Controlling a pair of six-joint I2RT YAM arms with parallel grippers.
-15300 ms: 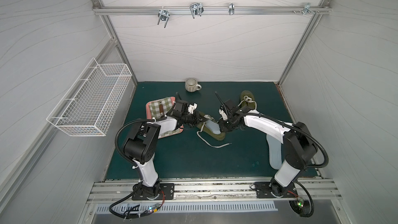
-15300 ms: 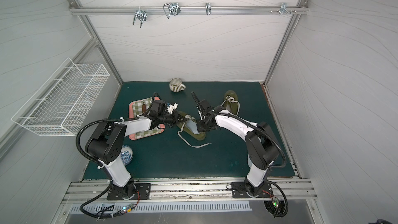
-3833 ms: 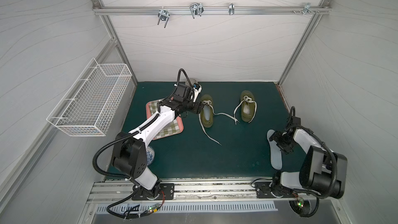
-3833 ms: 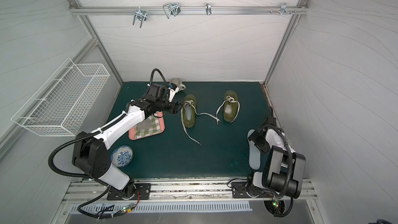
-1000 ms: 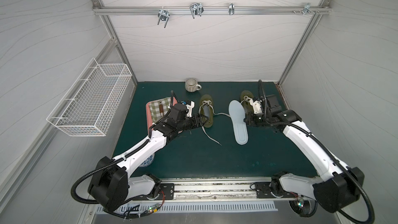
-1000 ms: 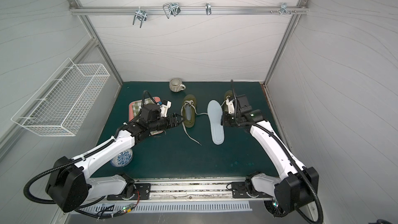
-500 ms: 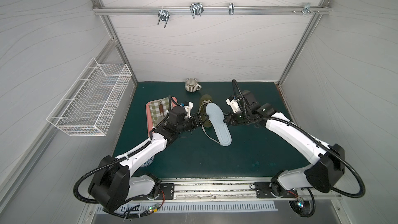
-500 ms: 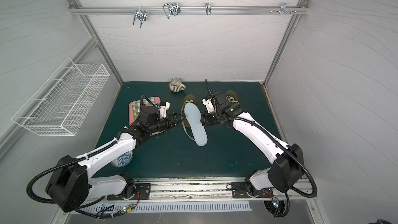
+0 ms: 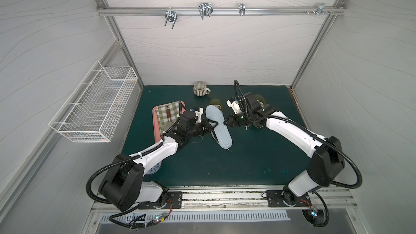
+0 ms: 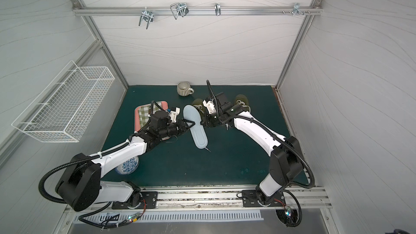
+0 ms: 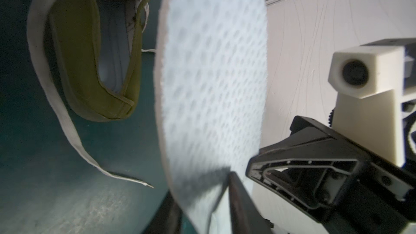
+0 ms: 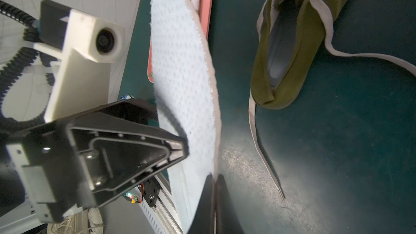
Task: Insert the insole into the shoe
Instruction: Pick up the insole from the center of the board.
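Observation:
A pale blue insole (image 9: pixel 218 125) (image 10: pixel 197 130) hangs tilted in the air above the olive shoe (image 9: pixel 216 101) (image 10: pixel 197 103), which lies on the green mat with only its toe showing behind the insole. My left gripper (image 9: pixel 212 122) (image 11: pixel 202 190) is open around one long edge of the insole (image 11: pixel 211 86). Opposite it, my right gripper (image 9: pixel 226 123) (image 12: pixel 213 176) pinches the other long edge of the insole (image 12: pixel 184 75), jaws almost together. In both wrist views the shoe (image 11: pixel 90 64) (image 12: pixel 292 41) lies open-mouthed beside the insole, a grey lining inside.
A second olive shoe (image 9: pixel 260 97) sits behind the right arm. A striped mug (image 9: pixel 200 88) stands at the back. A pink tray (image 9: pixel 155 118) with a checked cloth lies left, a blue-patterned bowl (image 10: pixel 127 165) under the left arm. Loose laces (image 12: pixel 258 142) trail on the mat.
The right arm carried the insole leftward over the shoe. The left gripper, open beside it before, is still open, now around the insole's edge.

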